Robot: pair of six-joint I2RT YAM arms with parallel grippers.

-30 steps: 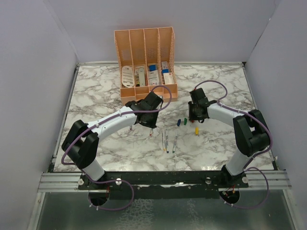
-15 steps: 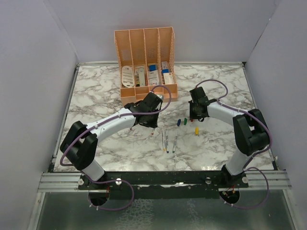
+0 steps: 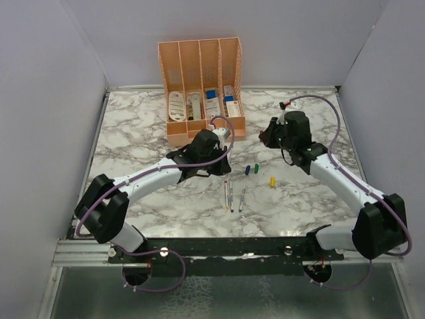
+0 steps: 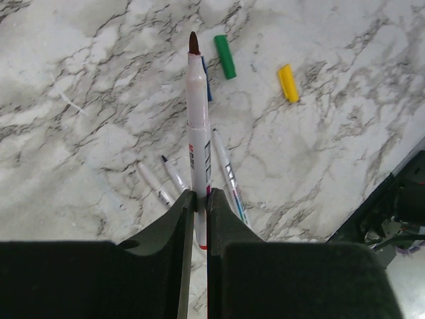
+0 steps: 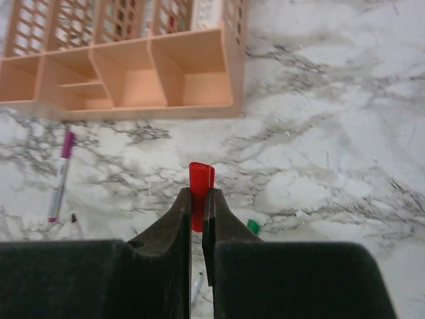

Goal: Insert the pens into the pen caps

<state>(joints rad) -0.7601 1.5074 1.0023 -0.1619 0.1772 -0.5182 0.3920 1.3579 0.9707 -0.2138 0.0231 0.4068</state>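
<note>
Noted: left arm [image 3: 149, 176] and right arm [image 3: 340, 178], white link shells, black joint housings, purple cable [image 3: 232, 133] alongside each; left tool [image 4: 199, 194] and right tool [image 5: 196, 193], matte black wedge fingers.

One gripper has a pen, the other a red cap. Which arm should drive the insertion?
Left, probably. The left gripper clamps the red-tipped pen low, tip far out and free. The right gripper holds the red cap with only its end showing, better held steady.

The counter [image 3: 133, 139] shows a smooth, faintly glossy marble-look top. The peach organiser [image 3: 206, 127] looks like matt plastic with lattice walls. The pen [image 4: 197, 133] has a smooth white plastic barrel, the red cap [image 5: 201, 174] is shiny plastic, and the left hand [image 4: 196, 199] and right hand [image 5: 197, 199] are matt black.
</note>
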